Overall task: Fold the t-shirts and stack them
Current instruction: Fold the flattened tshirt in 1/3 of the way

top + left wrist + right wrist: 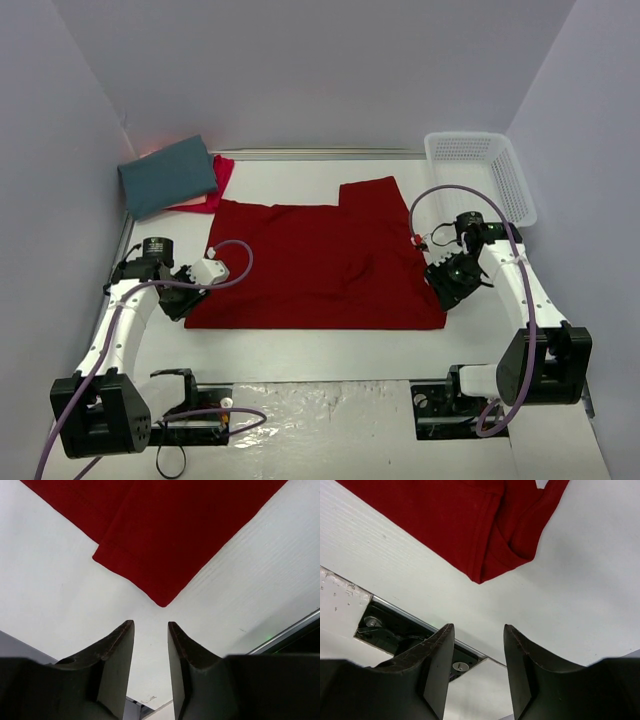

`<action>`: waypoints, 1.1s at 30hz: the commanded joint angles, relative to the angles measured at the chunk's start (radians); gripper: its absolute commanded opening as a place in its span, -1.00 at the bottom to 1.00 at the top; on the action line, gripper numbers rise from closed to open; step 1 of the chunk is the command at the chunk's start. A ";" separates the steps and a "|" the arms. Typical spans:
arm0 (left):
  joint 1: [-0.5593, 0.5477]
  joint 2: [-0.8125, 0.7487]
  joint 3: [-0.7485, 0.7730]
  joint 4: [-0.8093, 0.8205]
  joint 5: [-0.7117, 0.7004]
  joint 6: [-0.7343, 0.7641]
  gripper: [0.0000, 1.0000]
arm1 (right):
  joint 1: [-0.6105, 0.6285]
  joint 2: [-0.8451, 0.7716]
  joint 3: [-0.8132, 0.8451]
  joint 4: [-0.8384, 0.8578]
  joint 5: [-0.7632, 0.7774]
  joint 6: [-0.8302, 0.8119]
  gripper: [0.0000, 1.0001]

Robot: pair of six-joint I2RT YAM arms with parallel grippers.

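Left tool (151, 623) and right tool (479, 626) parted, empty, deep red t-shirt (320, 265) flat, creased

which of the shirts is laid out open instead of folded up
The deep red t-shirt, spread across the middle of the table. The slate-teal t-shirt sits folded in the far left corner, the pinkish-red t-shirt peeking out beneath it.

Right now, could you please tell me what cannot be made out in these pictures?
Pinkish-red shirt: top view, mostly hidden under the folded teal shirt.
Deep red shirt: both wrist views, cut off by the top edge; only corners show.
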 commanded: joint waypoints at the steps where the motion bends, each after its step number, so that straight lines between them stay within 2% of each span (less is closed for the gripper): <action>1: 0.008 -0.013 0.039 -0.056 0.030 0.015 -0.35 | -0.002 -0.001 0.031 -0.067 0.015 -0.018 -0.19; 5: 0.008 0.018 0.103 -0.034 0.033 -0.023 -0.24 | -0.002 0.048 0.129 -0.066 0.009 -0.018 -0.18; 10: 0.009 0.094 0.193 0.093 0.030 -0.122 -0.11 | -0.002 0.177 0.351 -0.059 -0.069 -0.001 -0.15; 17: 0.020 0.335 0.420 0.246 0.059 -0.334 -0.07 | 0.008 0.419 0.669 -0.018 -0.170 0.040 -0.10; 22: 0.022 0.515 0.630 0.286 0.149 -0.370 -0.07 | 0.021 0.642 0.882 -0.015 -0.198 0.083 -0.12; 24: 0.022 0.649 0.734 0.274 0.198 -0.351 -0.07 | 0.034 0.718 0.919 -0.016 -0.193 0.093 -0.13; 25: 0.022 0.650 0.735 0.265 0.212 -0.351 -0.07 | 0.040 0.737 0.931 -0.016 -0.193 0.096 -0.13; 29: 0.022 0.852 0.946 0.202 0.263 -0.327 -0.09 | 0.071 0.812 0.974 -0.018 -0.164 0.097 -0.14; 33: 0.022 0.979 1.068 0.182 0.301 -0.357 -0.10 | 0.082 0.858 0.993 -0.021 -0.154 0.096 -0.15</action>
